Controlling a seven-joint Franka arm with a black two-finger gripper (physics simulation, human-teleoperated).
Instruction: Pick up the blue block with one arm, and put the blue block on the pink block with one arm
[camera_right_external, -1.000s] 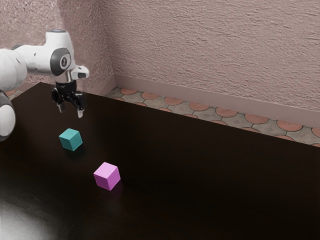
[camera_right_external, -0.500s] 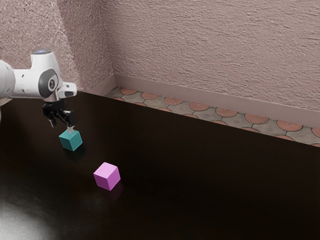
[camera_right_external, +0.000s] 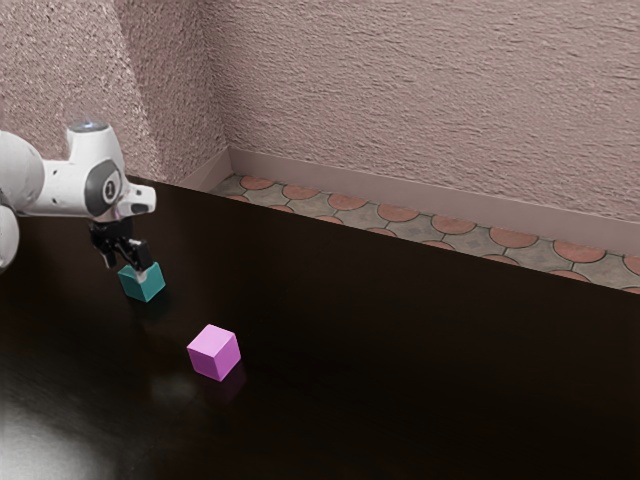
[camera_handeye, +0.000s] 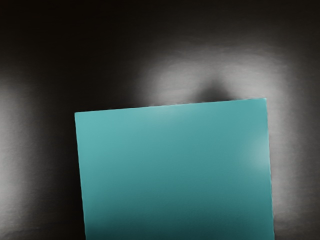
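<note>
Dark table (camera_right_external: 400, 350), blue block (camera_right_external: 145, 286) seemingly under pincer (camera_right_external: 129, 264)

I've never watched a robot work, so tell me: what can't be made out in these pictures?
1. Exterior view: the gripper covers part of the top of the blue block.
2. Wrist view: the picture's edge cuts off part of that block.
3. Exterior view: the left edge cuts off the base of the arm.
4. Exterior view: the far sides of the pink block face away from the camera.

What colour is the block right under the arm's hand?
The block is teal, a blue-green; it shows best in the wrist view.
</note>
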